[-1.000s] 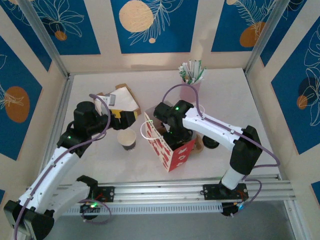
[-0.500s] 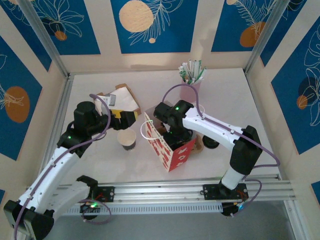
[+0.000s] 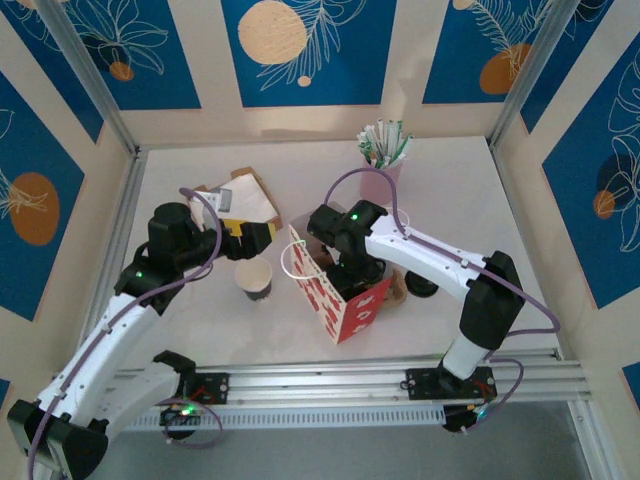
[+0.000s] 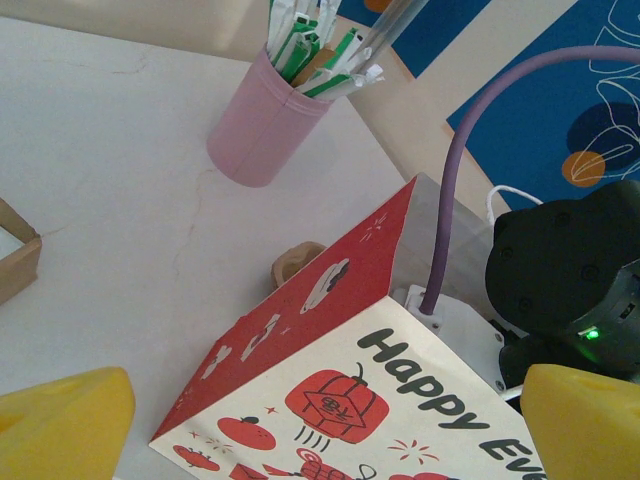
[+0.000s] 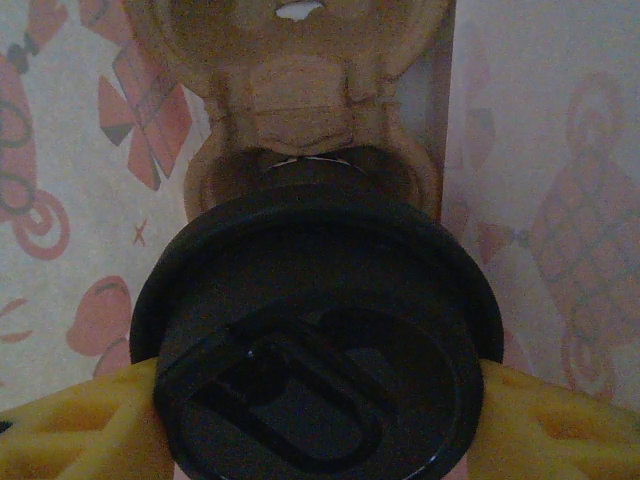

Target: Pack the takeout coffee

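Bag [image 3: 340, 300], red, stands upright near centre. Right gripper [image 5: 315, 425] is down inside it, fingers clamped on lidded coffee cup [image 5: 315, 330], over pulp carrier [image 5: 300, 100]. Open paper cup [image 3: 254, 278] sits just left of bag. Left gripper [image 3: 262, 237] hovers just beyond it, jaws spread, empty. Pink straw holder [image 3: 380, 182] stands far, right of centre.

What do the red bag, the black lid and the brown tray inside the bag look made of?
The red bag looks like matte paper: sharp folded creases, printed art. The black lid is probably smooth plastic, with a moulded sip tab. The brown tray seems to be moulded paper pulp, rough and fibrous.
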You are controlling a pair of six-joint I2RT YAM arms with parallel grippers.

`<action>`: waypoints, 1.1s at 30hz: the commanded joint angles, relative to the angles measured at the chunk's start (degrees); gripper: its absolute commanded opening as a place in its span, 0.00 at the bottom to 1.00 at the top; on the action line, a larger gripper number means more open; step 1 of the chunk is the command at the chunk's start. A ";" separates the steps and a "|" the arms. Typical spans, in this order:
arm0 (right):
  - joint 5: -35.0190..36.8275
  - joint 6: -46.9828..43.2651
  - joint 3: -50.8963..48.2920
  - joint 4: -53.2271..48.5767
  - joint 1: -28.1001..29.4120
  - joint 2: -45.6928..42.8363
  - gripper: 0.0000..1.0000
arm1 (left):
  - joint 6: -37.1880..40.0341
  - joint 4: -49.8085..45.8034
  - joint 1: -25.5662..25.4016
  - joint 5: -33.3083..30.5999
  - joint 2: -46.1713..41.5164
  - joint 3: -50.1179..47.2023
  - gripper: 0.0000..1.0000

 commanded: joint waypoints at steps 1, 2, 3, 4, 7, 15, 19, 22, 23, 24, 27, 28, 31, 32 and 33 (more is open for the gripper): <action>-2.40 -0.93 -1.35 0.71 -0.22 1.64 0.58 | 1.27 1.74 -0.62 0.29 0.23 1.19 0.99; -2.47 -0.96 -1.39 0.79 -0.24 1.82 0.58 | 1.37 1.73 -0.61 0.41 0.36 1.19 0.99; -2.59 -0.97 -1.42 0.96 -0.23 1.91 0.58 | 1.35 1.69 -0.61 0.42 0.37 1.28 0.99; -2.68 -1.09 -1.41 1.05 -0.23 2.01 0.58 | 1.31 1.69 -0.61 0.46 0.39 1.29 0.99; -3.27 -1.37 -1.72 1.56 -0.40 2.26 0.58 | 1.31 1.88 -0.70 0.46 0.51 1.37 0.99; -4.14 -1.78 -2.82 2.82 -1.10 3.17 0.58 | 1.48 1.76 -0.70 0.37 0.72 1.39 0.99; -4.37 -1.89 -3.00 3.09 -1.22 3.23 0.58 | 1.48 1.77 -0.70 0.27 0.79 1.28 0.99; -4.37 -1.89 -3.02 3.09 -1.30 3.19 0.58 | 1.48 1.81 -0.74 0.28 0.89 1.28 0.99; -4.37 -1.89 -3.04 3.09 -1.29 3.11 0.58 | 1.53 1.77 -0.70 0.21 0.83 1.28 0.99; -4.37 -1.91 -3.16 3.09 -1.31 3.13 0.58 | 1.50 1.80 -0.77 0.17 0.82 1.27 0.99; -4.37 -1.90 -3.14 3.09 -1.44 3.07 0.58 | 1.45 1.91 -0.79 0.11 0.83 1.22 0.99; -4.37 -1.90 -3.13 3.09 -1.42 3.08 0.58 | 1.39 1.95 -0.79 0.18 0.88 1.21 0.99; -4.37 -1.91 -3.29 3.09 -1.44 2.98 0.58 | 1.31 2.11 -0.79 0.14 0.81 1.02 0.99; -4.37 -1.89 -3.30 3.09 -1.37 3.01 0.58 | 1.27 2.18 -0.79 0.18 0.81 0.97 0.99; -4.37 -1.95 -3.35 3.09 -1.38 2.99 0.58 | 1.34 2.08 -0.79 0.15 0.72 0.91 0.99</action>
